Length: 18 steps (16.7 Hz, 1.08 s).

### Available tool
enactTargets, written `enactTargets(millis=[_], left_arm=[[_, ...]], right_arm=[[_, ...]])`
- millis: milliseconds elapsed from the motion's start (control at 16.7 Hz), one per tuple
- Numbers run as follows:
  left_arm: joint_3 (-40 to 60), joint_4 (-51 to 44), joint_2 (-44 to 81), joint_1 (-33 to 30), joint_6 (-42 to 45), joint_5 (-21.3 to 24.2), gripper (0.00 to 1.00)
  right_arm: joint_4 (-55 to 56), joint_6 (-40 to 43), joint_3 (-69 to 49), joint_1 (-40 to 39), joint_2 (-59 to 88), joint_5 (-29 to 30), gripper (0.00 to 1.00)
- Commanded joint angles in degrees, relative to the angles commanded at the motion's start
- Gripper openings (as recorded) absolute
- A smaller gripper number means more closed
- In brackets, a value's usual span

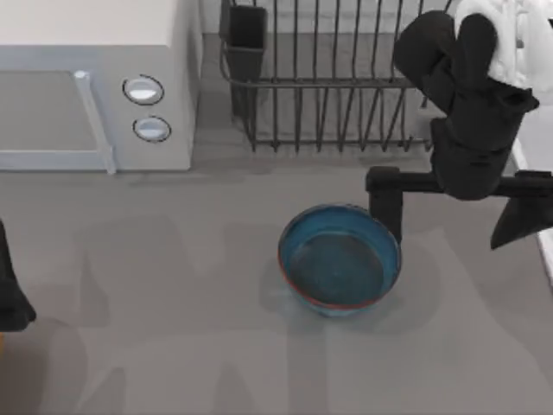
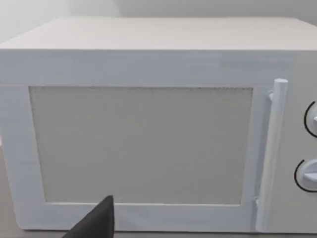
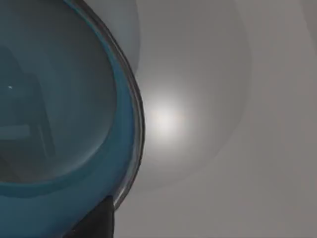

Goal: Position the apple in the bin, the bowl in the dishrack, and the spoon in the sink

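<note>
Our right gripper [image 1: 454,207] hangs just beside the bowl [image 1: 340,258], at its right rim, with its two fingers wide apart and holding nothing. The bowl stands upright on the grey table [image 1: 173,328], in front of the dishrack [image 1: 328,78] and apart from it. Left of the bowl, against the table's left edge, our left arm waits; its camera faces the microwave [image 2: 148,129]. We cannot tell how its fingers stand.

Bare worktop [image 1: 173,328] lies open left of and in front of the bowl [image 1: 340,258]. The microwave [image 1: 95,86] blocks the rear left, the dishrack [image 1: 320,78] the rear. The right claw [image 1: 458,203], fingers spread, crowds the bowl's right rim.
</note>
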<state>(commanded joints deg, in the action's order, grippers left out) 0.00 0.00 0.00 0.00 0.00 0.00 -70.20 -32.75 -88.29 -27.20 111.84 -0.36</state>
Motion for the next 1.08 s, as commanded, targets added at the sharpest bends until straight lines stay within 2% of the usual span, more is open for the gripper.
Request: enactTargets(millis=[240, 660, 840, 1080], left_arm=[[0.0, 0.0, 0.0, 0.0, 0.0, 0.0, 1.0], [0.0, 0.0, 0.0, 0.0, 0.0, 0.0, 1.0], [0.0, 0.0, 0.0, 0.0, 0.0, 0.0, 1.0], [0.0, 0.0, 0.0, 0.0, 0.0, 0.0, 1.0]], right_arm=[[-3.01, 0.98, -8.78, -3.17, 2.57, 0.4, 1.0], [-2.95, 1.1, -9.29, -3.22, 2.44, 0.42, 1.0], [1.01, 1.22, -5.88, -3.39, 3.44, 0.47, 1.0], [12.22, 1.04, 1.72, -3.5, 6.06, 0.48, 1.0]])
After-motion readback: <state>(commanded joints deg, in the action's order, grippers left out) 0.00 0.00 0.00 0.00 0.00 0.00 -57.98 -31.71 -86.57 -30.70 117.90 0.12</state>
